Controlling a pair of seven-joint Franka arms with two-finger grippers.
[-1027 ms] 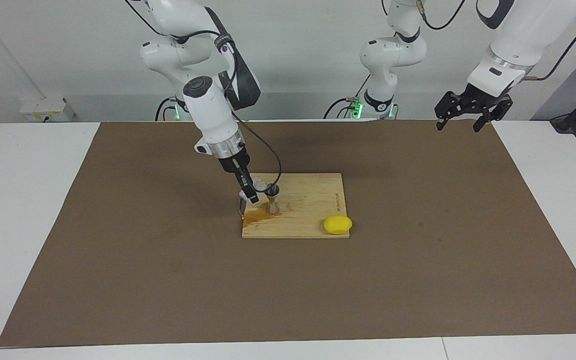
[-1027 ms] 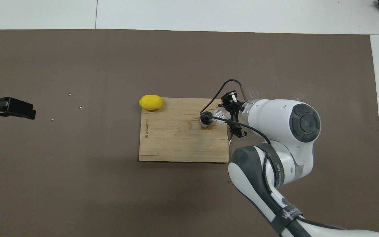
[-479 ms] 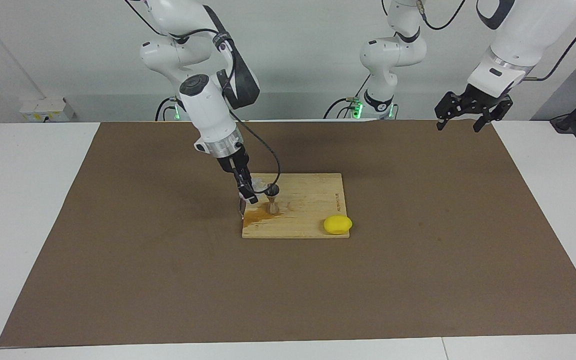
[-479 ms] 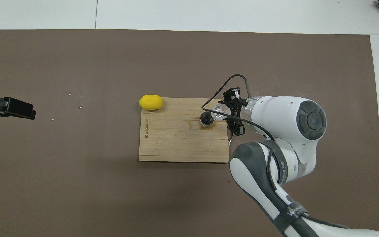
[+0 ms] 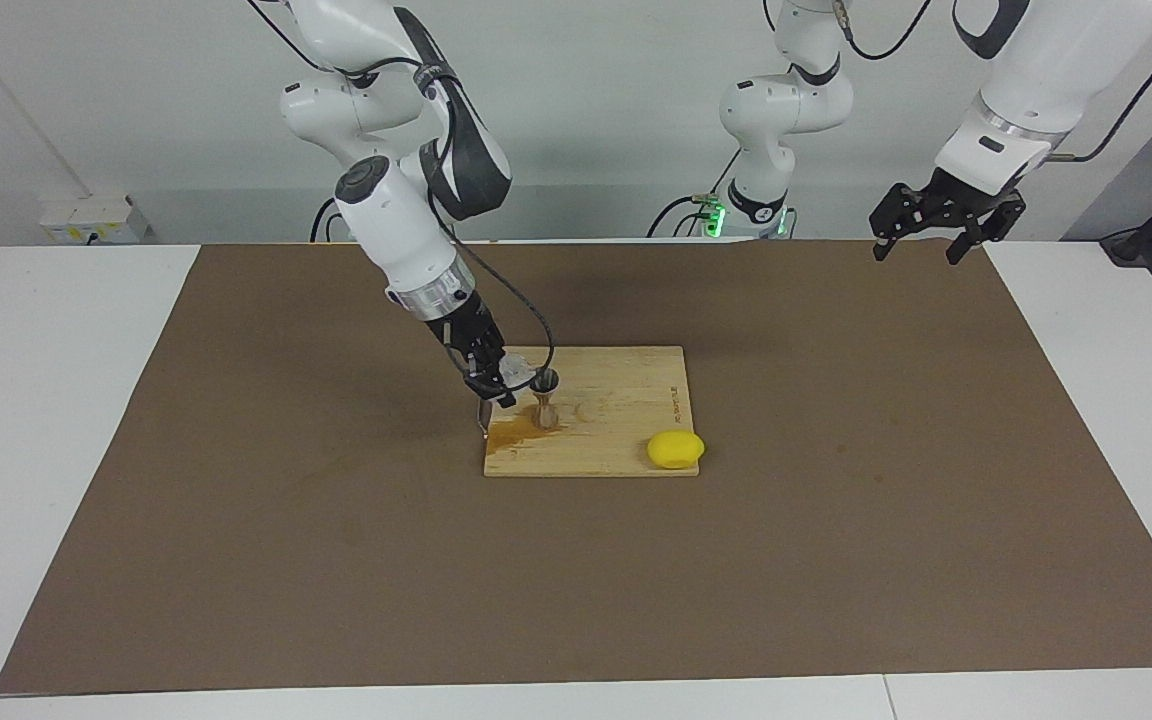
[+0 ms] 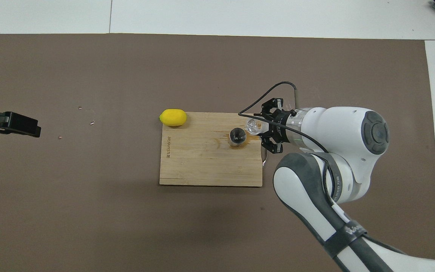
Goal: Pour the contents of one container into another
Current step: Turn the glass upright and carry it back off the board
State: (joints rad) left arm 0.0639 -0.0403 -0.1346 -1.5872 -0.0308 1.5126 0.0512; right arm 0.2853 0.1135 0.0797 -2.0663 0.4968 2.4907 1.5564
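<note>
The right end effector [image 5: 496, 385] grips the tilted glass cup [image 6: 254, 125] beside the jigger [image 5: 543, 398] on the board [image 5: 626, 440]; it has drawn back slightly. The left end effector [image 5: 941, 225] waits, open.

Obstacles all sit on the wooden board [image 5: 596, 410] mid-table [image 5: 86, 420]: metal jigger [image 5: 543, 396] upright near the right-arm end, right end effector [image 5: 498, 380] just beside it, clamped on the tilted glass cup [image 5: 510, 372], its arm slanting down over that end of the board. Wet amber spill [image 5: 521, 430] at the jigger's foot. Lemon [image 5: 675, 449] on the board corner farthest from the robots, toward the left-arm end. Board between jigger and lemon is bare. Left end effector [image 5: 946, 220], fingers spread, waits high over the mat's [image 5: 836, 520] left-arm side.
</note>
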